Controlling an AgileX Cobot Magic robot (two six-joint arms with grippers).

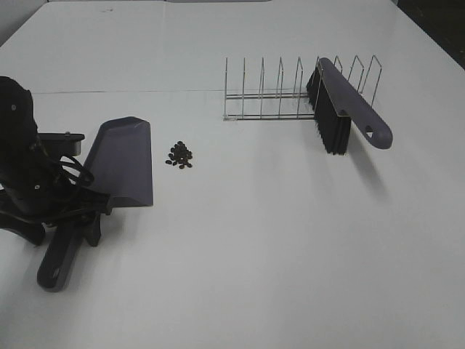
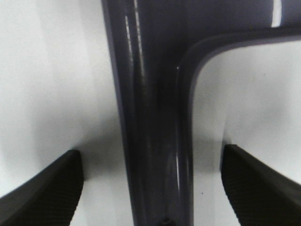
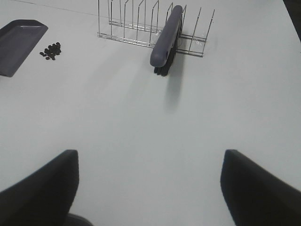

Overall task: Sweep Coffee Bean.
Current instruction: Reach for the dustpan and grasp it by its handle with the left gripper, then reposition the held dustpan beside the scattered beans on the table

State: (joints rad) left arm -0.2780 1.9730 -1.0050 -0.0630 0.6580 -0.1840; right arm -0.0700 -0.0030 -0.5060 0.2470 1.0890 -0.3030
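A small heap of dark coffee beans (image 1: 180,155) lies on the white table just right of the grey-purple dustpan (image 1: 123,161); the heap also shows in the right wrist view (image 3: 51,51). My left gripper (image 1: 78,214) is open and straddles the dustpan's handle (image 2: 155,117), with a gap between each finger (image 2: 47,193) and the handle. The grey-purple brush (image 1: 349,109) leans in a wire rack (image 1: 269,94) at the back right, bristles down. My right gripper (image 3: 150,188) is open and empty over bare table, well short of the brush (image 3: 165,40). It is out of the high view.
The wire rack (image 3: 131,28) has several upright dividers; the brush handle sticks out past its front. The dustpan's tray (image 3: 19,42) lies flat with its mouth towards the right. The left arm covers the table's left edge.
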